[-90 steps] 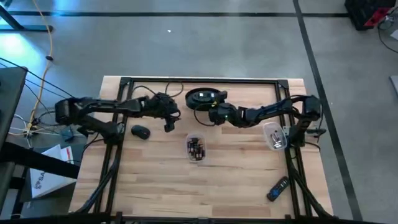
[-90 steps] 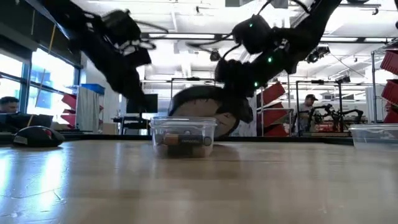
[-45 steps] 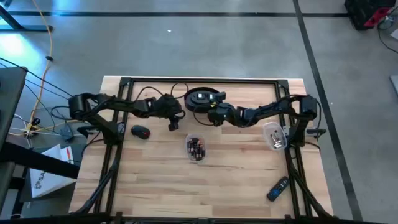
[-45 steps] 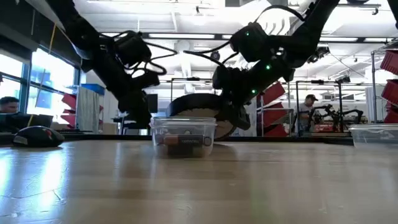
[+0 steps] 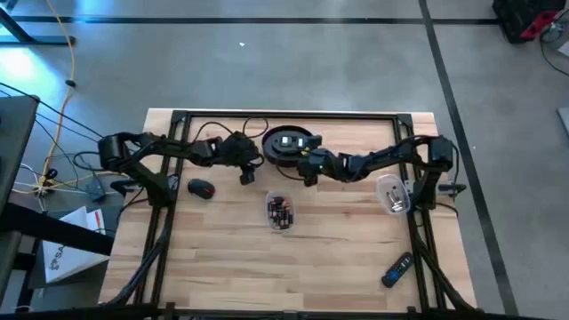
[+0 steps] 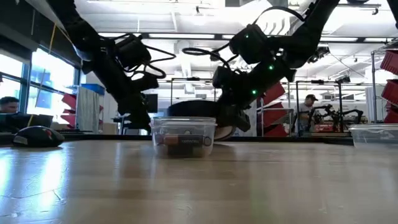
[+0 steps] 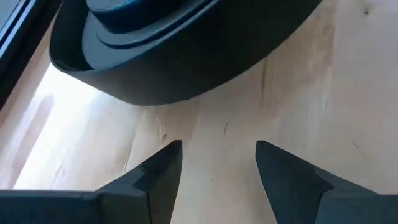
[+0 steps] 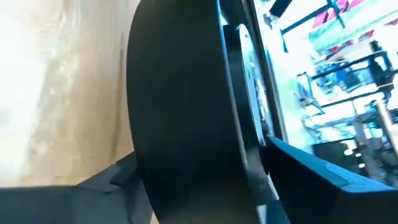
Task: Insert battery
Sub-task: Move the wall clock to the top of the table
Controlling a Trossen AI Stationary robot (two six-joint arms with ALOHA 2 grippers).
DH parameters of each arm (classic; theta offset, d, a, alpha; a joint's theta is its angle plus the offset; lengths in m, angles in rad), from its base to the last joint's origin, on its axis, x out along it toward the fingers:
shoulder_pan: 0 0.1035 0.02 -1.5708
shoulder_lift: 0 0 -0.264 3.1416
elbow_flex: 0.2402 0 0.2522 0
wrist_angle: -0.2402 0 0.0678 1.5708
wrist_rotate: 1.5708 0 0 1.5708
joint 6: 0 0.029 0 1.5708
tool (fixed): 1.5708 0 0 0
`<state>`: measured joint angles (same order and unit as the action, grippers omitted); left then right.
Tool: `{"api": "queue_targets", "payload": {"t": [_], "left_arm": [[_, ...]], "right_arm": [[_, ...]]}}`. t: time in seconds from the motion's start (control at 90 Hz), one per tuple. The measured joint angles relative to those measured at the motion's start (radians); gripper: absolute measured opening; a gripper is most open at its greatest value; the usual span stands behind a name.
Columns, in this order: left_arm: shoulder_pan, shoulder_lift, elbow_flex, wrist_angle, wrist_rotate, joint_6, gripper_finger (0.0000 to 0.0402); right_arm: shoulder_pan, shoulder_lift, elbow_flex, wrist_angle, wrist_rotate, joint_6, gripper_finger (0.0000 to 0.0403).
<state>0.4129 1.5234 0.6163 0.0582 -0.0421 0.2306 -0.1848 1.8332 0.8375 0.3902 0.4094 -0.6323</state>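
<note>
Now right tool (image 5: 305,171) gripping black disc (image 5: 286,142) rim, left tool (image 5: 246,174) beside (fingers apart)

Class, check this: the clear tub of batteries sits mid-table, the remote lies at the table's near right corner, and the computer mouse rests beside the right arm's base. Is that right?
Not quite. The high view shows the computer mouse beside the left arm's base, not the right. The clear tub of batteries does sit mid-table, and the remote lies at the near right corner.

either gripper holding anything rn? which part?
Right gripper grips the round black device by its rim. Left gripper is open, holding nothing, beside it.
</note>
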Motion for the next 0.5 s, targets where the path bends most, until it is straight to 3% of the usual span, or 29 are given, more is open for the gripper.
{"api": "queue_targets", "payload": {"t": [0.5], "left_arm": [[0.000, 0.000, 0.000, -0.007, -0.012, 0.001, 0.0188]], "right_arm": [[0.002, 0.000, 0.066, -0.080, -0.110, 0.121, 0.0289]]}}
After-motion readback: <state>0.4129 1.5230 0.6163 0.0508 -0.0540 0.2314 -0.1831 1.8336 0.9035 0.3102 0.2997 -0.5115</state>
